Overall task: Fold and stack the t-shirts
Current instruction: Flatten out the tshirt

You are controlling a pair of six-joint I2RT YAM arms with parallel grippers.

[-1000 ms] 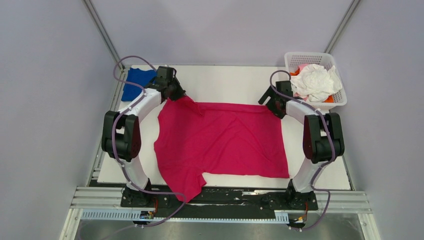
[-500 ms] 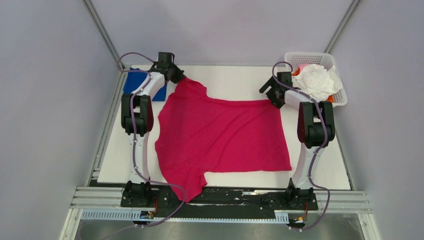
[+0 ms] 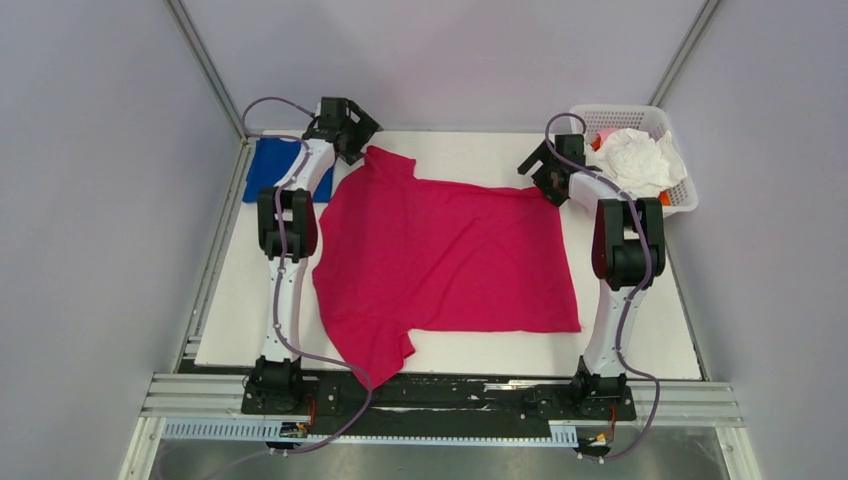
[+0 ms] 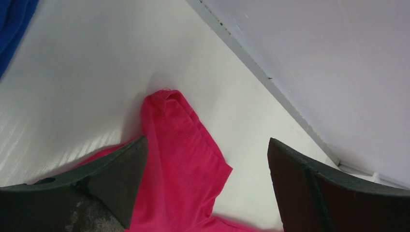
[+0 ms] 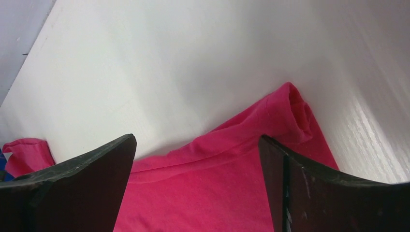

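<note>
Tabletop [image 3: 640,330], outstretched arms [image 3: 285,230] beside magenta t-shirt [image 3: 440,260]

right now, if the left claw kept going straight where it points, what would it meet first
Probably the pink shirt, its sleeve lying ahead of the open left claw; the white table sits past it. Depth is unclear.

Magenta-pink t-shirt [image 3: 445,260] spread flat across the desk [image 3: 240,300], royal blue t-shirt [image 3: 268,168] at far-left corner, white t-shirt [image 3: 635,160] crumpled in basket [image 3: 610,109]
</note>
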